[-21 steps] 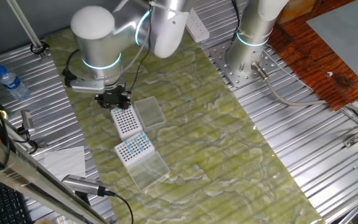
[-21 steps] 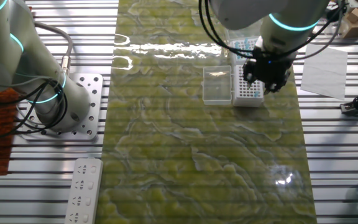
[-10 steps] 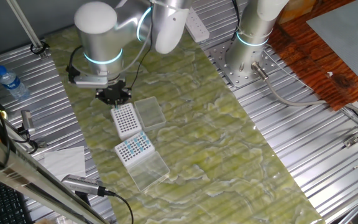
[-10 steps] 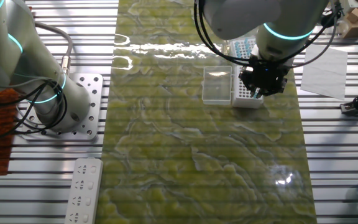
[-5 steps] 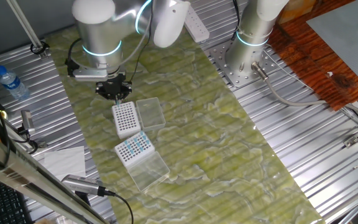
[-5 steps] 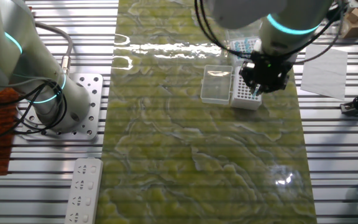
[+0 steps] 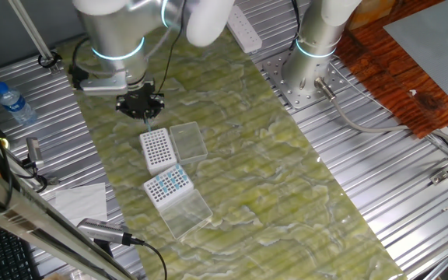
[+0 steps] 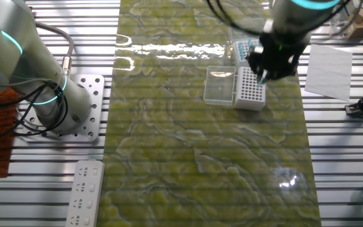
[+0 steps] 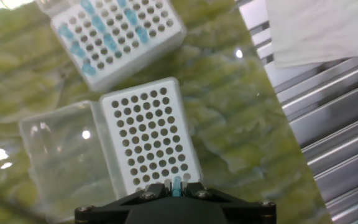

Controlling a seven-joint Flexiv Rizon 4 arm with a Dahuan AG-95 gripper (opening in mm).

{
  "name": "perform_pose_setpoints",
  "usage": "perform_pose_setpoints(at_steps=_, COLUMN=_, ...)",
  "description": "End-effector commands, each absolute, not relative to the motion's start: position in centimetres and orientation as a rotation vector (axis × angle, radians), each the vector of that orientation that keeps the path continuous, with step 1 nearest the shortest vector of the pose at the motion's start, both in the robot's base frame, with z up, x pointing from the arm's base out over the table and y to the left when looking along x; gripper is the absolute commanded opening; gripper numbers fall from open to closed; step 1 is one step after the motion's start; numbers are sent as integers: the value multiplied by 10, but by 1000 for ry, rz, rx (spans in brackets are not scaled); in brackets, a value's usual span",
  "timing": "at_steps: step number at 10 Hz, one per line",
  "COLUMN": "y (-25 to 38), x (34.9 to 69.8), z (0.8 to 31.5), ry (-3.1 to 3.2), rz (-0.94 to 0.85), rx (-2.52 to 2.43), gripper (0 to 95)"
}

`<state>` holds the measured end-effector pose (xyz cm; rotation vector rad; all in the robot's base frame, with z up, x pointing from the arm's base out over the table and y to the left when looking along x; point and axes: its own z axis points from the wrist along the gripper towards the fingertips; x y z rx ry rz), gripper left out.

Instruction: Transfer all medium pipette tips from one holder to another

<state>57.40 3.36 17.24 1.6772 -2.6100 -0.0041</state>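
You are looking at a table of ribbed metal slats [image 7: 379,202] with a glossy green-yellow marbled mat [image 7: 271,155] laid down its middle, and everything below is placed from the empty white rack [image 9: 151,134], the holder with bare holes that sits on that mat. Your gripper [image 9: 174,186] hangs above the rack's near edge in the hand view, its jaws pinching a single blue-topped tip [image 9: 177,184] between them. The rest of the medium pipette tips [image 9: 98,34] stand in the second white rack [image 9: 114,37], which lies just beside the empty rack on the same mat, with only part of its grid filled. A clear hinged lid [image 9: 64,155] lies open flat against the empty rack's long side. In one fixed view the gripper [image 7: 140,105] sits above and just beyond the empty rack [image 7: 156,149], with the blue-dotted rack [image 7: 167,185] on the rack's other side. Off the mat from the rack you can see a sheet of white paper [image 8: 329,70], a water bottle [image 7: 12,103], a white power strip [image 8: 86,192], and a second robot base [image 7: 311,62] bolted to a metal plate, with a brown wooden surface [image 7: 411,54] beyond it.
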Motion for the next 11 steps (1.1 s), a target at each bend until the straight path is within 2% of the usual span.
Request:
perform_pose_setpoints(at_steps=1, y=71, x=588, z=190, ry=-2666, rz=-8, rx=1551, gripper=0)
perform_pose_setpoints(at_steps=6, y=126, x=618, z=181, ry=-2754, rz=-34, rx=1423, gripper=0)
perform_pose_setpoints(at_steps=11, y=157, x=625, z=162, ry=-2827, rz=9, rx=1334, gripper=0)
